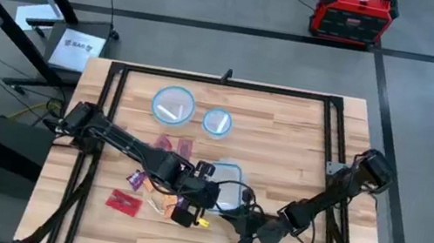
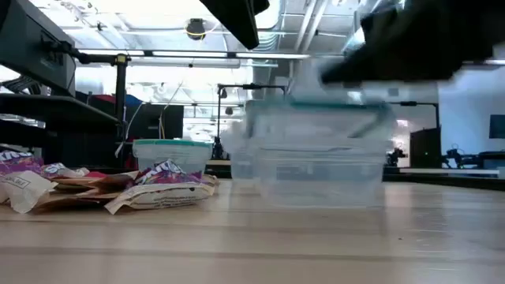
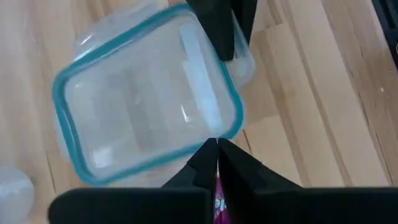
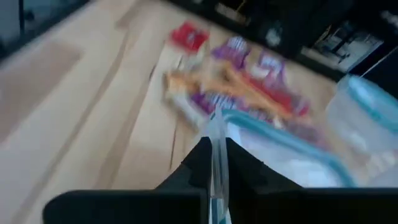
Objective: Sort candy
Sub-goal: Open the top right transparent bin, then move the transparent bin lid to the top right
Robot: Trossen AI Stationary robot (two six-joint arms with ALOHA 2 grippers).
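You get even, bright light on the pale wooden table (image 1: 304,127) from above, with soft shadows. At table height, the clear blue-rimmed rectangular container (image 2: 316,154) smears with blur, and ceiling lights behind it glare white. Both wrist pictures blur too, the right one most.

candy (image 1: 157,173) left of rectangular container (image 1: 227,196) | two round containers (image 1: 174,104) behind

The two arms crowded the front middle of the table (image 1: 303,136), with the square box (image 1: 227,196) between them. A pile of candy (image 1: 155,184) blocked the left side. Two round tubs (image 1: 174,104) stood farther back. The right side lay open.
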